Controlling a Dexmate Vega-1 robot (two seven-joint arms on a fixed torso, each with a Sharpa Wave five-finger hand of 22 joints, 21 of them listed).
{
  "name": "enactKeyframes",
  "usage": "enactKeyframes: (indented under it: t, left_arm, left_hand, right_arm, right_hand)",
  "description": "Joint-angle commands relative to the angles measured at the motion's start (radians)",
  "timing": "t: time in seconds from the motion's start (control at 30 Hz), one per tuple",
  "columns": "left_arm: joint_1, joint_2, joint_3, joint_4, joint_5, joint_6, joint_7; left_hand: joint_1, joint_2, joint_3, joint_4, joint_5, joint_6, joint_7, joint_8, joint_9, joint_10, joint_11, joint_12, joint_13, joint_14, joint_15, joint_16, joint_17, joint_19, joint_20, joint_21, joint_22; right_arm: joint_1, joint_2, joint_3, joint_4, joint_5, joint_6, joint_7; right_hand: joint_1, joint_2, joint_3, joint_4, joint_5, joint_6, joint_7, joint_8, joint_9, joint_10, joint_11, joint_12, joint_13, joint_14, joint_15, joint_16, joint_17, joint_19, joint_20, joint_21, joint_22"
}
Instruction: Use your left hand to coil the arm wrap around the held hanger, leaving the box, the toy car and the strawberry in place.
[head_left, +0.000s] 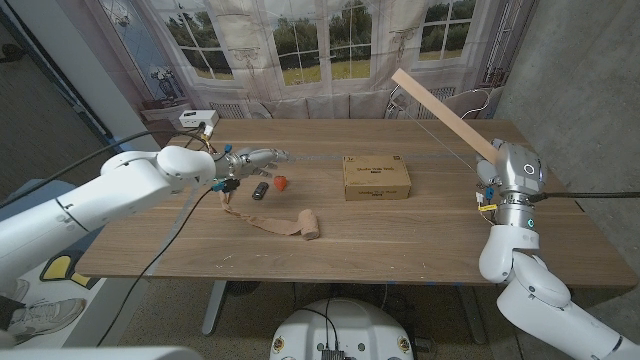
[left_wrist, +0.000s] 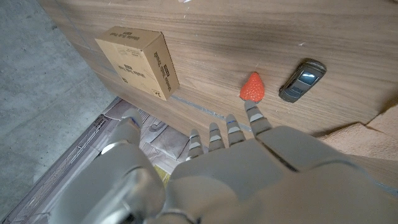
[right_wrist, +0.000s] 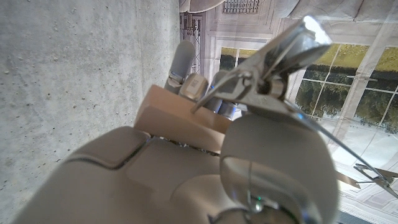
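Note:
The tan arm wrap (head_left: 285, 222) lies partly unrolled on the table, its rolled end (head_left: 313, 226) towards the middle. My left hand (head_left: 250, 158) hovers behind it with fingers stretched out, holding nothing. In the left wrist view the fingertips (left_wrist: 252, 115) reach close to the red strawberry (left_wrist: 252, 87), with the dark toy car (left_wrist: 303, 79) beside it and the wrap (left_wrist: 367, 140) to one side. My right hand (head_left: 486, 186) holds the hanger's wooden bar (head_left: 445, 110) up over the table's right side. Its fingers (right_wrist: 193, 84) wrap the bar (right_wrist: 177, 118), under a metal clip (right_wrist: 280, 56).
The cardboard box (head_left: 376, 177) stands mid-table, right of the strawberry (head_left: 282, 182) and the car (head_left: 260, 190). A white device (head_left: 196, 118) sits at the back left corner. A black cable (head_left: 175, 225) trails from the left arm over the table's front edge (head_left: 300, 276).

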Motion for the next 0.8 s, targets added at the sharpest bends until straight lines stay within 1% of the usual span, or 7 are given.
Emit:
enactKeyframes:
  t: [0.03, 0.23, 0.33, 0.37, 0.63, 0.67, 0.8]
  left_arm:
    - [-0.071, 0.05, 0.057, -0.082, 0.111, 0.098, -0.089]
    - [-0.138, 0.034, 0.129, -0.127, 0.22, 0.182, -0.137]
    - [-0.167, 0.018, 0.161, -0.133, 0.263, 0.196, -0.164]
    - [-0.178, 0.012, 0.172, -0.136, 0.279, 0.202, -0.174]
    - [-0.308, -0.037, 0.318, -0.171, 0.48, 0.29, -0.293]
    - [-0.325, -0.043, 0.339, -0.173, 0.507, 0.3, -0.312]
    - [-0.383, -0.07, 0.401, -0.168, 0.582, 0.312, -0.394]
  left_hand:
    - [0.05, -0.006, 0.008, -0.006, 0.016, 0.013, -0.003, 0.007, 0.005, 0.018, -0.01, 0.01, 0.007, 0.013, 0.0, 0.009, 0.002, 0.016, -0.001, 0.004, 0.003]
    - [0.09, -0.014, 0.011, -0.006, 0.024, 0.023, -0.009, 0.01, 0.005, 0.026, -0.023, 0.014, 0.01, 0.019, -0.009, 0.011, 0.002, 0.023, -0.001, 0.004, 0.003]
    - [0.109, -0.018, 0.012, -0.006, 0.027, 0.028, -0.008, 0.011, 0.005, 0.033, -0.029, 0.016, 0.011, 0.026, -0.014, 0.012, 0.002, 0.029, -0.003, 0.005, 0.003]
    - [0.127, -0.022, 0.013, -0.006, 0.03, 0.036, -0.011, 0.013, 0.005, 0.038, -0.038, 0.019, 0.012, 0.028, -0.017, 0.012, 0.002, 0.032, -0.004, 0.006, 0.003]
    - [0.189, -0.035, 0.015, -0.004, 0.039, 0.061, -0.015, 0.019, 0.006, 0.055, -0.062, 0.025, 0.014, 0.039, -0.028, 0.013, 0.002, 0.041, -0.006, 0.006, 0.003]
    - [0.2, -0.037, 0.015, -0.004, 0.04, 0.062, -0.016, 0.018, 0.006, 0.059, -0.07, 0.026, 0.015, 0.041, -0.03, 0.013, 0.002, 0.042, -0.006, 0.006, 0.003]
    - [0.219, -0.046, 0.012, -0.004, 0.043, 0.057, -0.02, 0.015, 0.006, 0.054, -0.072, 0.024, 0.015, 0.037, -0.039, 0.011, 0.002, 0.043, -0.009, 0.005, 0.003]
  right_arm:
    - [-0.009, 0.032, -0.012, -0.006, -0.024, -0.003, -0.023]
    - [-0.017, 0.046, -0.005, -0.002, -0.021, 0.012, -0.038]
    - [-0.023, 0.052, 0.001, -0.002, -0.021, 0.018, -0.046]
    - [-0.025, 0.054, 0.004, -0.002, -0.02, 0.021, -0.049]
    - [-0.041, 0.067, 0.021, -0.005, -0.019, 0.031, -0.063]
    - [-0.043, 0.069, 0.023, -0.005, -0.02, 0.031, -0.065]
    - [-0.049, 0.073, 0.028, -0.006, -0.023, 0.032, -0.068]
  right_hand:
    - [-0.048, 0.038, 0.011, -0.001, -0.006, 0.004, 0.001, 0.007, -0.003, 0.006, -0.002, -0.005, -0.012, 0.007, -0.046, 0.004, 0.002, -0.01, -0.023, 0.02, -0.009]
    - [-0.051, 0.038, 0.017, -0.003, -0.009, 0.004, 0.002, 0.011, -0.006, 0.004, -0.004, 0.004, 0.006, 0.007, -0.046, 0.004, 0.002, -0.014, -0.024, 0.037, -0.021]
    - [-0.053, 0.037, 0.019, -0.003, -0.01, 0.003, 0.001, 0.014, -0.004, 0.007, -0.002, 0.002, 0.001, 0.007, -0.046, 0.004, 0.002, -0.015, -0.024, 0.044, -0.026]
    - [-0.053, 0.037, 0.02, -0.003, -0.01, 0.003, 0.001, 0.014, -0.005, 0.007, -0.003, 0.003, 0.002, 0.007, -0.046, 0.004, 0.002, -0.016, -0.024, 0.045, -0.026]
    - [-0.056, 0.036, 0.025, -0.005, -0.012, 0.003, 0.0, 0.017, -0.009, 0.006, -0.002, 0.01, 0.012, 0.008, -0.046, 0.004, 0.002, -0.02, -0.027, 0.06, -0.039]
    - [-0.057, 0.036, 0.026, -0.005, -0.012, 0.004, 0.001, 0.02, -0.006, 0.003, -0.003, 0.012, 0.017, 0.009, -0.046, 0.004, 0.002, -0.02, -0.026, 0.062, -0.04]
    - [-0.06, 0.035, 0.03, -0.006, -0.014, 0.004, 0.001, 0.021, -0.012, 0.006, -0.003, 0.006, 0.005, 0.009, -0.046, 0.005, 0.002, -0.025, -0.027, 0.076, -0.051]
